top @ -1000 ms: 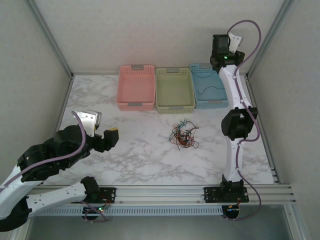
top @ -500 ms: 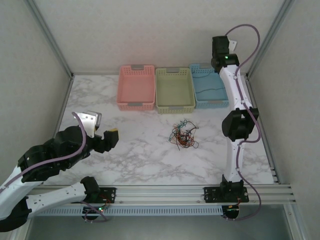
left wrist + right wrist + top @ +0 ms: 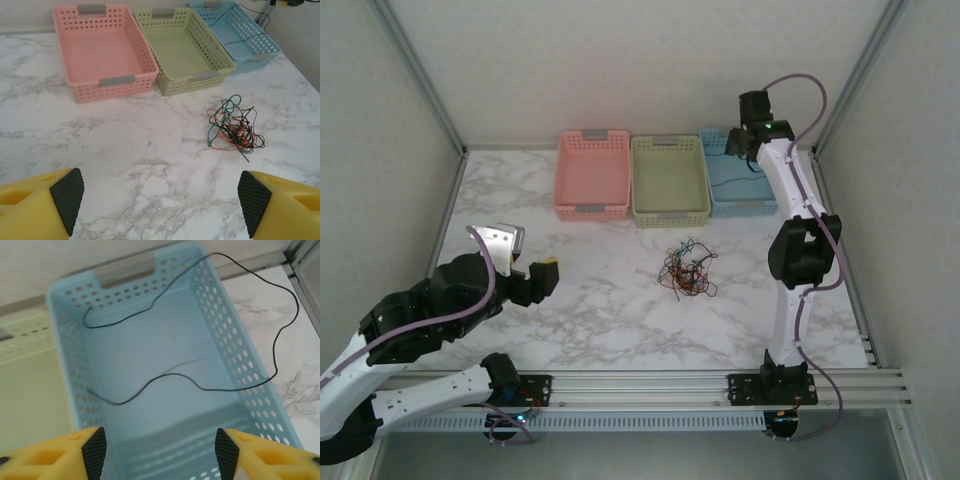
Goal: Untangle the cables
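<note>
While one black cable [image 3: 200, 386] already lies in the blue basket [image 3: 125, 270] just beneath the right claw [image 3: 161, 450], jaws apart and empty, the tangle of cables [image 3: 232, 127] sits on the surface [image 3: 100, 150] ahead-right of the left claw [image 3: 160, 200], wide and empty; most sorting seemingly remains.

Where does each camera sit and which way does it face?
Top external: above and behind the bases, looking down on the table, left gripper, right gripper and cable tangle.
Left wrist: high over the near-left table, facing the tangle and blue basket; its yellow fingers show.
Right wrist: above the blue basket, looking down at a black cable; its fingers show.
Shared: both wrist views hold the blue basket.
</note>
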Robot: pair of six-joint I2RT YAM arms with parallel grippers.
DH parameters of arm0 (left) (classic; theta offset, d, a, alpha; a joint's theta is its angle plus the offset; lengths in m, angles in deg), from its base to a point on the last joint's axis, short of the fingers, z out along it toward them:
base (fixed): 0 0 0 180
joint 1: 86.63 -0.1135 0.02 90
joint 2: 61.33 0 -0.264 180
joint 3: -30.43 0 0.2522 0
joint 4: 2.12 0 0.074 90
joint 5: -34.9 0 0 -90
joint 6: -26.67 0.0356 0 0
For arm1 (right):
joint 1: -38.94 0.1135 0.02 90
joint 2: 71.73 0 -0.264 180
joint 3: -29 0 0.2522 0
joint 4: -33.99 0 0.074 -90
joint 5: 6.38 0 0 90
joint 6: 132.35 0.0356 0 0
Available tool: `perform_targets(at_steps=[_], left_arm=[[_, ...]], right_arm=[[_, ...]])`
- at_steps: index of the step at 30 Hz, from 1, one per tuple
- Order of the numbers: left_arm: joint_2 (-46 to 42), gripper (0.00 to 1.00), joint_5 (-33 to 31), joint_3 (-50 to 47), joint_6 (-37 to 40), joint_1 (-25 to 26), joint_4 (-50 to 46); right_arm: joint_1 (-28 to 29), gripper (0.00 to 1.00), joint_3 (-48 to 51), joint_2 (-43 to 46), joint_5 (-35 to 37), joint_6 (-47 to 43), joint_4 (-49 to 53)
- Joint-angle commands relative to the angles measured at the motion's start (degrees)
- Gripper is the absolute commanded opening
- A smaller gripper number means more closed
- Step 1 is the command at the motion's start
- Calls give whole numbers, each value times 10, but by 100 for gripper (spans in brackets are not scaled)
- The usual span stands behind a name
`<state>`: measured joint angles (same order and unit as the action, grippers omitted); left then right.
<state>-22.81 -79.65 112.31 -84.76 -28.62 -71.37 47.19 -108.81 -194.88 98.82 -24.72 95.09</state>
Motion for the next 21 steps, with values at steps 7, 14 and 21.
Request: perform_targets(at_steps=[7, 14, 21], left_arm=[[-22, 83, -2, -20, 7, -3, 6], [-31, 83, -3, -47, 6, -3, 11], [-22, 83, 2, -44, 18, -3, 15]], right_arm=[[-68, 62, 81, -43, -63, 167, -151], [-101, 63, 89, -58, -66, 205, -185], [-144, 64, 95, -66, -69, 217, -188]])
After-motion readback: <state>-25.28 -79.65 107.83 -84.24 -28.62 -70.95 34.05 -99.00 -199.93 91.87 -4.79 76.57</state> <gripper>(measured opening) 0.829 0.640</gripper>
